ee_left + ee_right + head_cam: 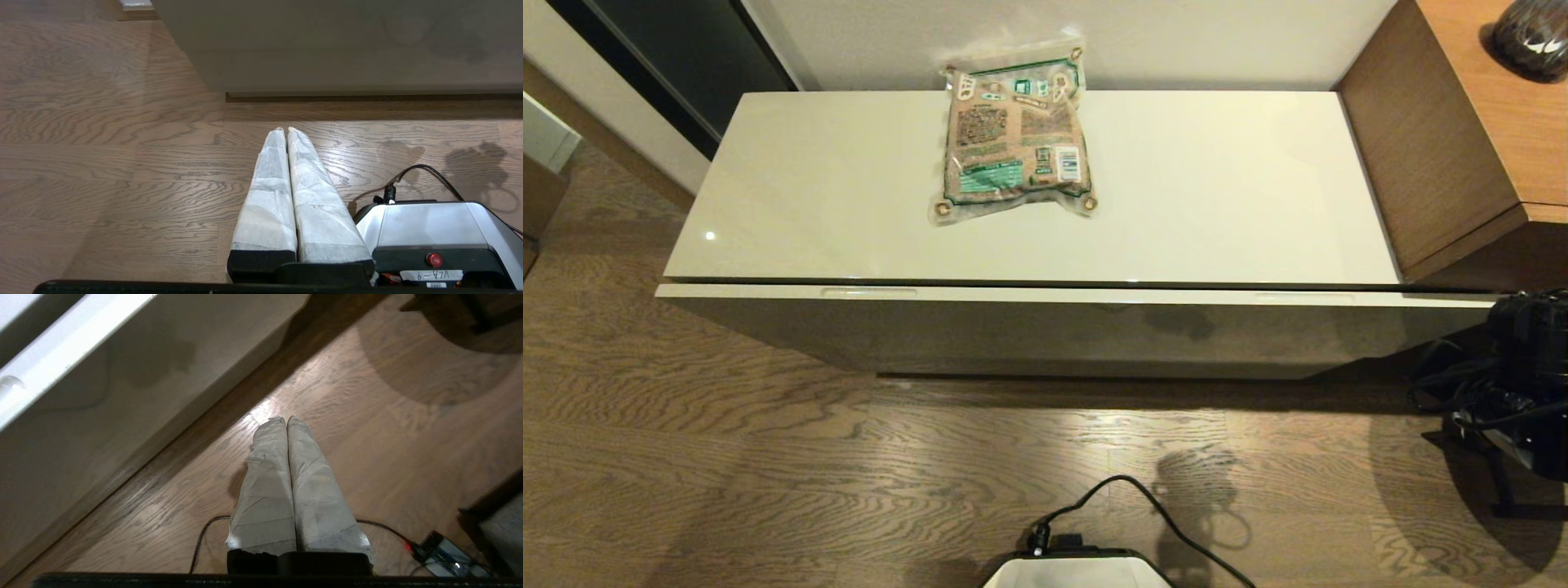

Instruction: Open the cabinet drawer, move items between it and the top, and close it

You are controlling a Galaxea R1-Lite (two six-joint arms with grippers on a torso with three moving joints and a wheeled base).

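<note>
Nearest, above the wooden floor, the left gripper has its fingers clenched together on nothing, beside the robot base. The right gripper also has its fingers pressed together and empty, near the cabinet front. Farther, the cabinet drawer is closed. On the top surface the snack bag lies flat at the middle, near the wall.

- The head view is taken from above, looking forward and down at the top, the drawer front and the wood floor.
- The left wrist view is aimed low along the floor toward the drawer front.
- The right wrist view is tilted, close to the floor; the drawer front is shared by all three views.
</note>
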